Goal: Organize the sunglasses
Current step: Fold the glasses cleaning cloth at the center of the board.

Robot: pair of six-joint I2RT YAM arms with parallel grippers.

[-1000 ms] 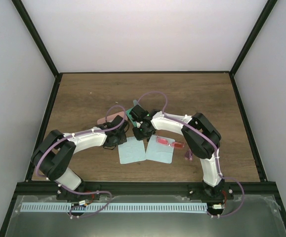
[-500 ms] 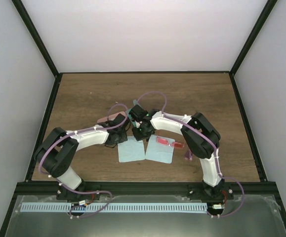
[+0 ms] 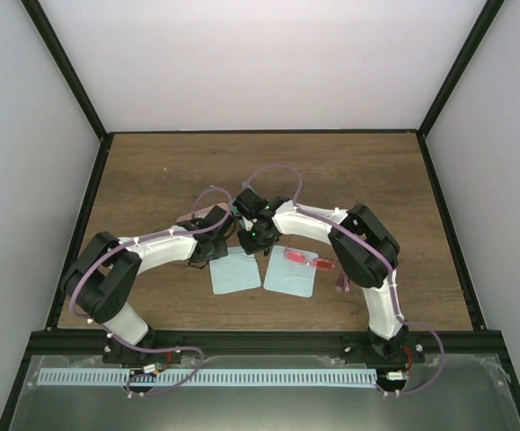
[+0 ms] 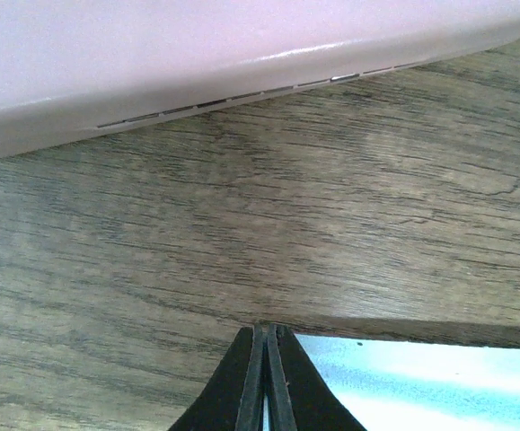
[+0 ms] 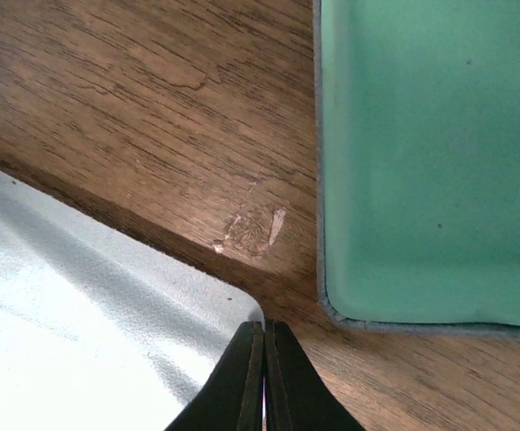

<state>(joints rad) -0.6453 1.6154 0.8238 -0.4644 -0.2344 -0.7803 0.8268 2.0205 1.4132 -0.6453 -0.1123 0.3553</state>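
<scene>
Right now our left gripper [image 4: 264, 334] sits at the far left corner of the left cloth [image 3: 233, 277]. Its jaws are pressed flat together on that corner. The pink case [image 4: 197, 54] lies just beyond, across a strip of bare table [image 4: 242, 224]. Our right gripper [image 5: 262, 330] is likewise pinched shut, on the same cloth's far right corner, and the green case [image 5: 430, 162] lies just past it. At both corners the cloth's edge throws a shadow on the wood.

The red pair [image 3: 306, 260] lies on the right cloth [image 3: 286, 280], toward its far right corner. It is near our right gripper, on that gripper's right, and apart from it. The purple pair [image 3: 342, 284] lies on the table just past that cloth's right edge, close beside our right arm. It is farther from both grippers than the red pair. Neither pair touches a finger.
</scene>
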